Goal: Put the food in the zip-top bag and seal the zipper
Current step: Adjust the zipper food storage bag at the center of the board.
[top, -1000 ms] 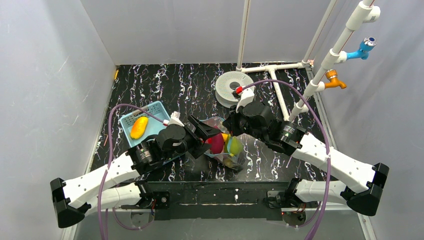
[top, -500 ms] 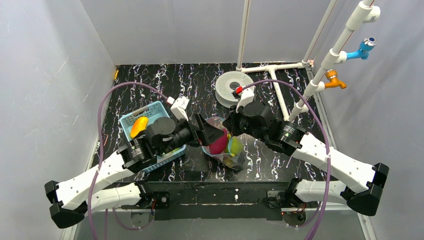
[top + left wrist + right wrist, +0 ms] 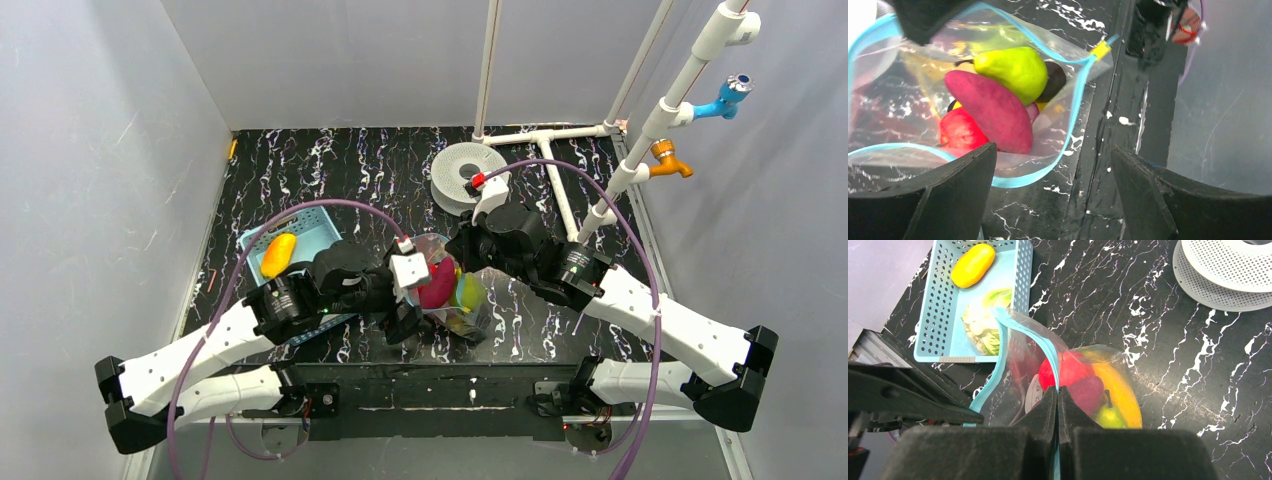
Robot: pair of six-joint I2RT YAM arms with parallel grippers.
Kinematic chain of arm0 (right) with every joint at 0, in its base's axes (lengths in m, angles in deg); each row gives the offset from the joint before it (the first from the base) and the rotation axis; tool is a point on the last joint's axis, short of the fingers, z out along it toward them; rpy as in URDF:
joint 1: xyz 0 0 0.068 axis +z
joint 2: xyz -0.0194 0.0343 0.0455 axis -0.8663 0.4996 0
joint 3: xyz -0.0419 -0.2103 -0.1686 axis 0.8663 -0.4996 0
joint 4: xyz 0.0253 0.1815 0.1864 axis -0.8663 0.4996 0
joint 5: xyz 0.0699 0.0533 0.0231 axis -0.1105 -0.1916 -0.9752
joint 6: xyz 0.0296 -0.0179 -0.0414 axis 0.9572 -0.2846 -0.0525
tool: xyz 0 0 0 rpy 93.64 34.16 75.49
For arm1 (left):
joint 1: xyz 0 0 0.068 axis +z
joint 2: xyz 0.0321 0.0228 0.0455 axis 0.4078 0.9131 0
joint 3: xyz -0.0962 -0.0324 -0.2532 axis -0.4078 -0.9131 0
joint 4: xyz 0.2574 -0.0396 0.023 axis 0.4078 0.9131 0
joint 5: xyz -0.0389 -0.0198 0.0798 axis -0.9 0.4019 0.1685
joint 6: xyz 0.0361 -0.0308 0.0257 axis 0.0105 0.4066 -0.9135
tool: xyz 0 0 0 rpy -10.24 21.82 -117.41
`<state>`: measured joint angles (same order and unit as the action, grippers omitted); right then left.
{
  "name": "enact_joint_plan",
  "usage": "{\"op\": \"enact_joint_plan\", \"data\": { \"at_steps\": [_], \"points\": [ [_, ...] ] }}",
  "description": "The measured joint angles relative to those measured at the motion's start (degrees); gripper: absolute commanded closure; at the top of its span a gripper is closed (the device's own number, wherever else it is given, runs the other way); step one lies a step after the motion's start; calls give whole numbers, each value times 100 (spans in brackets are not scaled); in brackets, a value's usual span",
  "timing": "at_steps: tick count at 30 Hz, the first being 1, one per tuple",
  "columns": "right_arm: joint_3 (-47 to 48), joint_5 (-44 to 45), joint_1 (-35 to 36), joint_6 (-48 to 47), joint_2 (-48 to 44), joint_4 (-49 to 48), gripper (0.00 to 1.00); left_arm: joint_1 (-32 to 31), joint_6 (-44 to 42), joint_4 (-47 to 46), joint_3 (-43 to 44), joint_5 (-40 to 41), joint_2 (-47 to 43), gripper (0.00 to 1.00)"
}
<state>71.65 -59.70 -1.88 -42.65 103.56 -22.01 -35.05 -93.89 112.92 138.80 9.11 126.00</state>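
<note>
Risk: right gripper [image 3: 1057,391], clamped on light-blue zipper strip [image 3: 1052,365], alone props clear crinkly zip-top bag [image 3: 1015,370] mid-table; a slip drops the mouth shut. Left gripper [image 3: 1052,156], jaws wide beside it, could snag the plastic.

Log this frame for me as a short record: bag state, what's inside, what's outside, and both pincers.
bag: zip-top bag on the table, mouth open
zipper: unsealed
in bag: green pear, magenta-purple piece, red fruit, banana
in blue basket: orange-yellow fruit, cabbage
left pincer: open, at the bag's mouth, holding nothing
right pincer: shut on the zipper, holding that edge up
task status: two items not yet bagged, seal not done
</note>
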Motion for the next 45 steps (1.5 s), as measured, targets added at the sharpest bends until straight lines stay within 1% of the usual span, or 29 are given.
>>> {"op": "enact_joint_plan", "data": {
  "at_steps": [2, 6, 11, 12, 17, 20, 24, 25, 26, 28, 29, 30, 31, 32, 34, 36, 37, 41, 43, 45],
  "points": [
    [0, 0, 0, 0, 0, 7, 99, 0, -428, -140, -264, -310, -50, 25],
    [0, 4, 0, 0, 0, 48, 99, 0, -953, -361, -330, -916, 199, 38],
    [0, 22, 0, 0, 0, 81, 99, 0, -1408, -566, -343, -1231, 605, 50],
    [0, 24, 0, 0, 0, 90, 99, 0, -1471, -579, -343, -1250, 651, 54],
    [0, 24, 2, 0, 0, 92, 99, 0, -1716, -667, -378, -1231, 730, 63],
    [0, 26, 0, 0, 0, 92, 99, 0, -1775, -850, -494, -1117, 691, 73],
    [7, 26, 2, 0, 4, 96, 99, 0, -1823, -1113, -800, -903, 577, 95],
    [9, 26, 0, 0, 9, 96, 99, 0, -1838, -1161, -866, -852, 557, 98],
    [22, 28, 0, -2, 26, 111, 99, 0, -1851, -1211, -916, -800, 549, 100],
    [61, 31, 0, -7, 68, 146, 99, 0, -1882, -1279, -973, -699, 544, 100],
    [87, 42, 2, -15, 94, 181, 95, 0, -1893, -1346, -1003, -643, 538, 100],
    [111, 44, 2, -31, 116, 208, 89, 0, -1897, -1392, -1032, -588, 527, 100],
    [133, 39, 2, -48, 138, 227, 77, 0, -1897, -1429, -1056, -544, 511, 100],
    [160, 28, 0, -72, 157, 254, 65, 0, -1895, -1482, -1082, -509, 498, 100],
    [271, -33, 2, -199, 203, 343, 28, 0, -1871, -1547, -1123, -452, 468, 100],
    [411, -79, 2, -315, 223, 463, 5, 0, -1821, -1596, -1137, -413, 444, 100],
    [487, -92, 2, -409, 219, 546, 2, 0, -1773, -1628, -1137, -393, 431, 100],
    [529, -57, 0, -734, -81, 752, 2, 0, -1480, -1827, -1137, -245, 398, 100],
    [330, -57, 0, -855, -516, 723, 2, 0, -1272, -1917, -1137, -105, 398, 100],
    [-188, -57, 0, -942, -1231, 494, 2, 0, -1040, -1930, -1119, 98, 411, 100]
  ]
}}
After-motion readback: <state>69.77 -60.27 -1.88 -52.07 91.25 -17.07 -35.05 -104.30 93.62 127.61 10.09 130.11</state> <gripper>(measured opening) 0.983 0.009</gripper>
